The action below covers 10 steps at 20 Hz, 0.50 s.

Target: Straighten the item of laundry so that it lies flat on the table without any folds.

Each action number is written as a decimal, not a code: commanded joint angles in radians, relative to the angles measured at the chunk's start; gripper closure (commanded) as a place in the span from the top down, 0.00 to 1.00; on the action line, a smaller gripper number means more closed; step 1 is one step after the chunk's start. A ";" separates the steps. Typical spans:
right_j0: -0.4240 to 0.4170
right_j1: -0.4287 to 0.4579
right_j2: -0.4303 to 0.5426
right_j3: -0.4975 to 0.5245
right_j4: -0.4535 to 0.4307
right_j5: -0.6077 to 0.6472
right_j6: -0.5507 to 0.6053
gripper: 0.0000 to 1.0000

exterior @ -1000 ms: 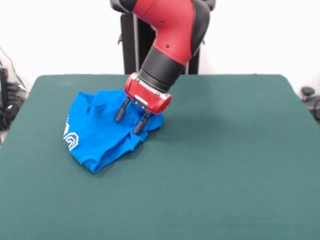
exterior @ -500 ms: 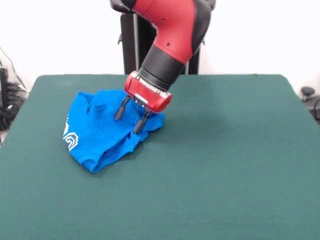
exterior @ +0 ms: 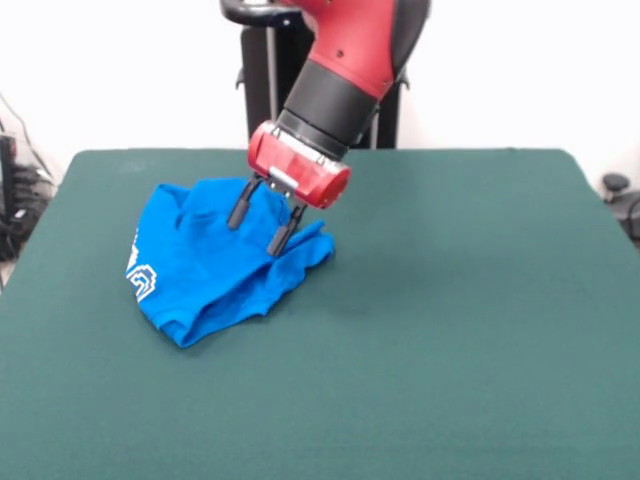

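Note:
The item of laundry (exterior: 200, 275) is a bright blue shirt lying crumpled and folded over itself on the left-centre of the dark green table (exterior: 450, 330). A bit of white print (exterior: 140, 278) shows on its left edge. My gripper (exterior: 258, 232) hangs tilted over the shirt's right part, just above the cloth. It is open, its two black fingers (exterior: 279, 241) spread apart with nothing pinched between them. The shirt's right flap (exterior: 315, 248) pokes out below the lower finger.
Green table top stretches wide to the right of and in front of the shirt. Dark cables and equipment (exterior: 12, 190) sit beyond the left edge, and a small dark object (exterior: 615, 186) lies off the right edge.
The gripper has lifted a little off the shirt, still open. The shirt's right flap has shifted slightly to the right.

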 commanded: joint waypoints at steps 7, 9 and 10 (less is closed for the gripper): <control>0.032 0.050 0.090 -0.008 0.083 0.045 0.129 1.00; 0.032 0.070 0.088 -0.015 0.091 0.026 0.131 1.00; 0.033 0.078 0.088 -0.018 0.096 0.018 0.132 1.00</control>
